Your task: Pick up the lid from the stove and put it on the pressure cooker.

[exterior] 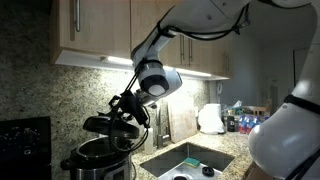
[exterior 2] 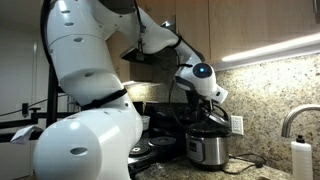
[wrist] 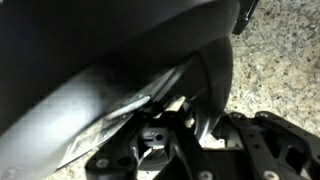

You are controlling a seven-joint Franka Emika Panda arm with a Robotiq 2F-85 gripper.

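In both exterior views my gripper (exterior: pixel 122 112) (exterior 2: pixel 208 103) is shut on the lid (exterior: pixel 103 125) (exterior 2: pixel 205 120), a round black domed lid. I hold it tilted just above the open top of the pressure cooker (exterior: pixel 95 162) (exterior 2: pixel 208 150), which has a brushed-steel body and a black rim. Whether the lid touches the rim I cannot tell. The black stove (exterior: pixel 22 138) (exterior 2: pixel 160 148) stands beside the cooker. In the wrist view the lid (wrist: pixel 90 50) fills most of the picture, with the gripper's fingers (wrist: pixel 165 130) at the bottom against it.
A steel sink (exterior: pixel 190 160) with a faucet (exterior 2: pixel 290 120) lies beside the cooker. A white object (exterior: pixel 210 118) and bottles (exterior: pixel 235 122) stand at the back of the granite counter. Wooden cabinets (exterior: pixel 100 25) hang overhead. A soap bottle (exterior 2: pixel 300 160) stands by the faucet.
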